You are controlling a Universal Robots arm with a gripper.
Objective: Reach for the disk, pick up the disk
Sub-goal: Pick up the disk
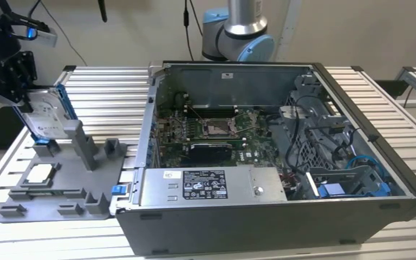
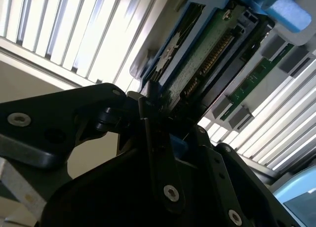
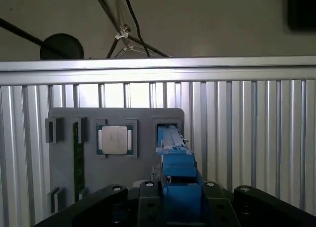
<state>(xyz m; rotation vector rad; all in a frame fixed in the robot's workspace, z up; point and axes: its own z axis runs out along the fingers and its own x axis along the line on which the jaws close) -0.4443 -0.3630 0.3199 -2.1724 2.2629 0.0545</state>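
The disk (image 1: 47, 118), silver with a white label and a blue frame, stands on edge at the far corner of the grey fixture (image 1: 63, 187) on the exterior view's left. My gripper (image 1: 20, 97) sits on its upper end, with the fingers pressed against both faces. In the first wrist view the blue frame of the disk (image 3: 174, 160) runs edge-on from my gripper (image 3: 178, 188) to a slot in the fixture (image 3: 148, 163). In the second wrist view the disk's green circuit board (image 2: 207, 54) leaves my gripper (image 2: 158, 116). Its lower end still rests in the slot.
A small square silver chip (image 1: 38, 174) lies in the fixture; the first wrist view shows this chip (image 3: 115, 139) beside a green memory stick (image 3: 78, 158). An open computer case (image 1: 266, 146) stands to the exterior view's right. The arm's base (image 1: 237, 32) rises behind it on the slatted table (image 1: 106, 92).
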